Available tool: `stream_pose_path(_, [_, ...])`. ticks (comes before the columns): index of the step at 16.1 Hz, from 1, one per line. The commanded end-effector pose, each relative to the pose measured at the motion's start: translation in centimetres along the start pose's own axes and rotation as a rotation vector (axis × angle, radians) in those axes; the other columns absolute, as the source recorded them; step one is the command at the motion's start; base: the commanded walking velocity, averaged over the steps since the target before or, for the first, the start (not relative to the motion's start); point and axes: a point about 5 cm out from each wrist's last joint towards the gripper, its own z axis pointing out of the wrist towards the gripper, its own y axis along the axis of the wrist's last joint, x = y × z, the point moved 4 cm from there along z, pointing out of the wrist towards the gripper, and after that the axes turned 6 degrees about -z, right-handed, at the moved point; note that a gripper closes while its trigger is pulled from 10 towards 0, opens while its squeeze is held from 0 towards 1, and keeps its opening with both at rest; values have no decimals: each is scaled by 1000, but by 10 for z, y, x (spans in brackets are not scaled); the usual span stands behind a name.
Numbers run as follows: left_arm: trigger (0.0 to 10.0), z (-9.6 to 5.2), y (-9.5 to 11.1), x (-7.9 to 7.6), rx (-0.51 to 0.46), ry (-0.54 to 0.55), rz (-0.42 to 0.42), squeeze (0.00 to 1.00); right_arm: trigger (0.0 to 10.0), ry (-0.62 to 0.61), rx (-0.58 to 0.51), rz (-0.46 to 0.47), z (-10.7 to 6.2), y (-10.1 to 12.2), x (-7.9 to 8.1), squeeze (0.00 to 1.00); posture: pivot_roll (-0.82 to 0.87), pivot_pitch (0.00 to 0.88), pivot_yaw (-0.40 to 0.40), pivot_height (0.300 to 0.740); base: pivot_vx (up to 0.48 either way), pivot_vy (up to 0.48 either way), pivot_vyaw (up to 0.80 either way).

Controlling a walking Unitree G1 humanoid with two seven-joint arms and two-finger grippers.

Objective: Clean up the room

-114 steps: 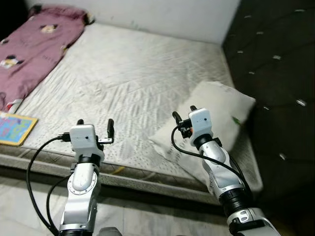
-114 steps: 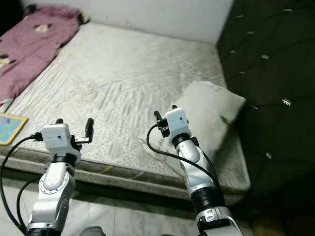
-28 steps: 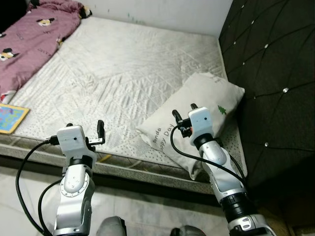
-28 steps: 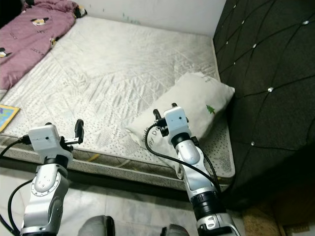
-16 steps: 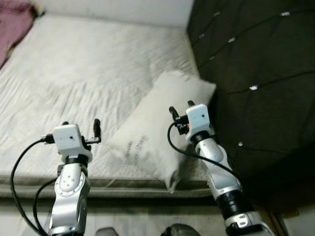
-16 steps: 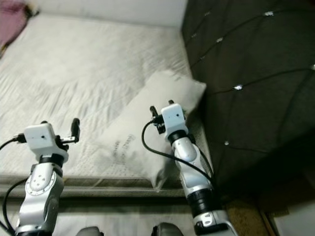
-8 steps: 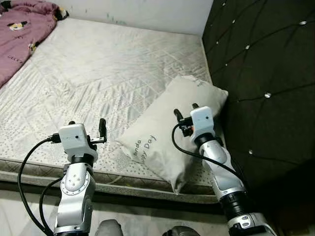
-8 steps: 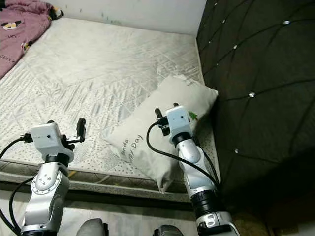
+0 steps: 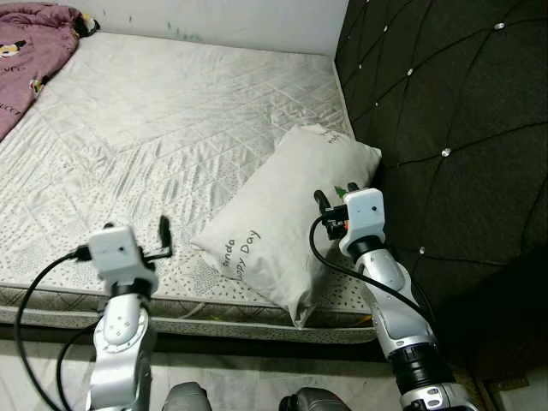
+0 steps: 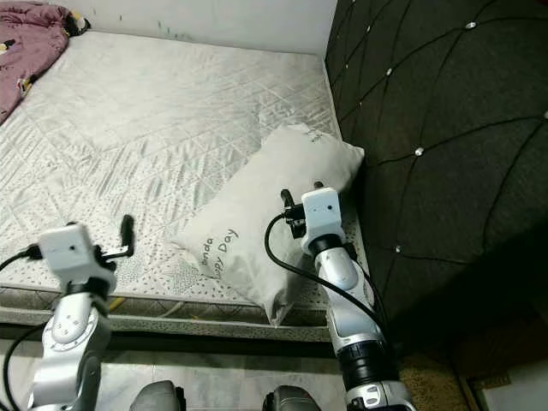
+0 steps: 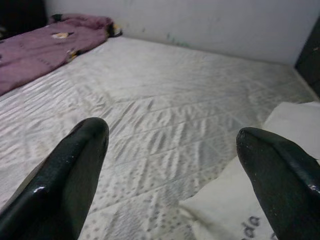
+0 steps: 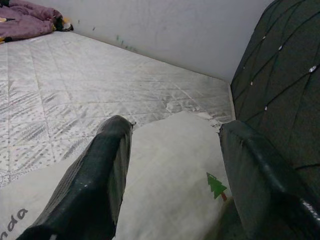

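Observation:
A white pillow (image 9: 274, 214) with dark lettering and a small green tree mark lies aslant on the bare quilted mattress (image 9: 171, 120), near the dark headboard. My right gripper (image 9: 336, 195) hovers open just above the pillow's near right part; in the right wrist view the pillow (image 12: 170, 165) lies between and below its fingers (image 12: 95, 185). My left gripper (image 9: 135, 229) is open over the mattress's front edge, left of the pillow. The left wrist view has the pillow's corner (image 11: 260, 200) by one finger (image 11: 280, 170).
A dark tufted headboard (image 9: 445, 111) rises along the right of the bed. A pink printed blanket (image 9: 30, 47) lies bunched at the far left corner. A white wall (image 9: 214, 13) runs behind the bed. The floor (image 9: 257, 381) shows below the mattress edge.
The whole view has shifted a little towards the headboard. The left arm sits slightly lower in the picture. Both grippers stay open and the pillow lies as before.

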Motion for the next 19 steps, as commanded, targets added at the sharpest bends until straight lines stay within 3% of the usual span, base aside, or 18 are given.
stream_pose_path(1, [10000, -2, 3, 1, -1, -2, 1, 0, 10000, -12, -6, 7, -1, 4, -4, 0, 19, 76, -56, 740, 0, 0, 0])
stream_pose_path(7, [10000, -7, 4, 4, 8, 1, 8, 0, 10000, 5, 5, 40, -9, 4, 1, 0, 16, 127, -56, 740, 0, 0, 0])
stream_pose_path(12, [10000, -14, 4, 6, 28, 8, -2, 0, 10000, 21, 16, 56, -16, 5, 4, 0, 14, 167, -58, 676, 0, 0, 0])
stream_pose_path(19, [10000, -13, 4, 5, 35, 2, 4, 0, 10000, 35, 28, 63, -16, 5, 5, 0, 13, 167, -58, 576, 0, 0, 0])
